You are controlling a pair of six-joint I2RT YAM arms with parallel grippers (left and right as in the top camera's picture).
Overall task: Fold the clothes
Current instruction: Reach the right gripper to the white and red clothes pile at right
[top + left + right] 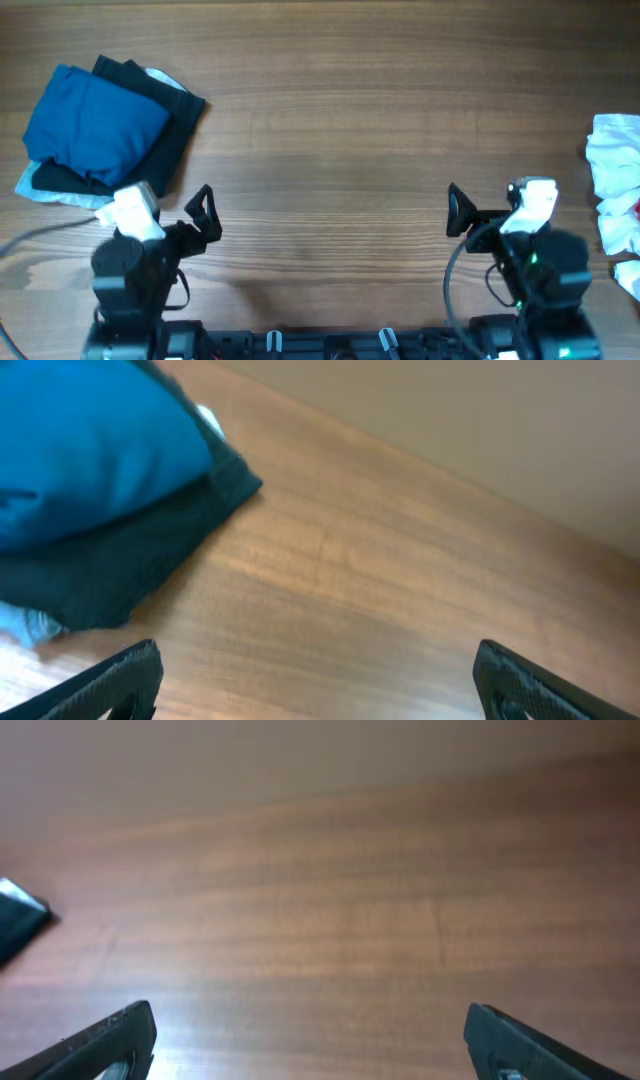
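Observation:
A folded stack of clothes lies at the far left: a blue garment (95,120) on top of a black one (170,135), with a bit of white fabric (45,190) under them. The stack also shows in the left wrist view, blue (90,440) over black (120,560). A crumpled white garment (618,175) with a touch of red lies at the right edge. My left gripper (203,213) (315,680) is open and empty, right of the stack. My right gripper (457,212) (310,1040) is open and empty over bare wood.
The wooden table (330,120) spans the whole view. Both arm bases stand at the near edge. A grey cable (40,232) runs off to the left from the left arm. A dark corner of the stack (18,920) shows at the left of the right wrist view.

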